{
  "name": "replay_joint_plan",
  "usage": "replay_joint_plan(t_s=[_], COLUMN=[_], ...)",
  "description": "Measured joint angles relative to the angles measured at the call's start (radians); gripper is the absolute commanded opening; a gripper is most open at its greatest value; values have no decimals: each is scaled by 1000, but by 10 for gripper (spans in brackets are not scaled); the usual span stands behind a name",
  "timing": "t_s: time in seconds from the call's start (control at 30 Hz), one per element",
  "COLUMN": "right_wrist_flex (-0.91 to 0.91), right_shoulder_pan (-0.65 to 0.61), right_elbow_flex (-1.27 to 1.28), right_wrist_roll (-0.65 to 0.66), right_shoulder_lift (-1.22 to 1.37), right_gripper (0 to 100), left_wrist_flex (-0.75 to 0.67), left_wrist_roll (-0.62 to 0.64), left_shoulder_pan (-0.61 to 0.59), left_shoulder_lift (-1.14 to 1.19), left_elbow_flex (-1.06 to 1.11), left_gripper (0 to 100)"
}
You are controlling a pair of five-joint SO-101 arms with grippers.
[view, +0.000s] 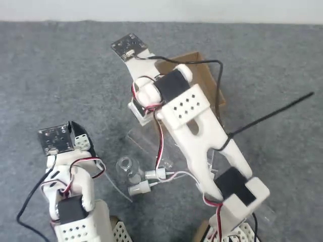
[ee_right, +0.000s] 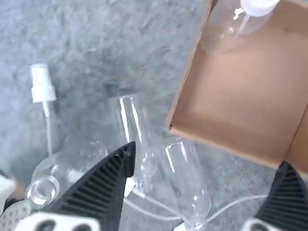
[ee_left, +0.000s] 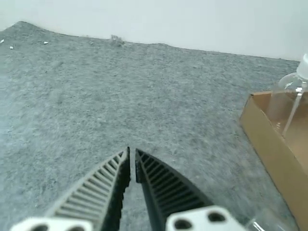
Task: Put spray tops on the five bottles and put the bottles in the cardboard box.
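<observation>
My right gripper (ee_right: 207,156) is open wide and hovers over clear bottles lying on the grey carpet: one (ee_right: 186,173) lies between its fingers, another (ee_right: 130,118) beside it, and a third (ee_right: 48,180) shows its open neck. A loose white spray top (ee_right: 39,84) with its tube lies close by. The cardboard box (ee_right: 240,96) holds one bottle with a spray top (ee_right: 231,24). In the high view the right gripper (view: 144,111) is beside the box (view: 202,63). My left gripper (ee_left: 132,155) is shut and holds nothing; it hangs over bare carpet, left of the box (ee_left: 269,144).
An upright open bottle (view: 126,169) stands between the arms, with two white spray tops (view: 146,184) and their thin tubes lying next to it. A black cable (view: 272,113) runs off the right arm. Bare grey carpet stretches to the left and back.
</observation>
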Motion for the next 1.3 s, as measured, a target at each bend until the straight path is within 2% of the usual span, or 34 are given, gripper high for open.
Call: replay_joint_plan(t_s=[0.2,0.47,0.87,1.3], right_wrist_flex=[29,21,-253,-339], right_shoulder_pan=[-41,-75,-115,-155], right_elbow_flex=[32,305,798,1028], right_wrist_roll=[0,0,-2,-2], right_shoulder_lift=[-95,-316,-703,-904], right_gripper=[385,385,385,385], left_wrist_flex=[0,0,0,0], left_wrist_roll=[0,2,2,2], left_shoulder_pan=[-63,-61,-61,-71], left_shoulder_lift=[0,0,0,0], left_elbow_flex=[0,0,0,0], left_gripper=[16,16,16,16])
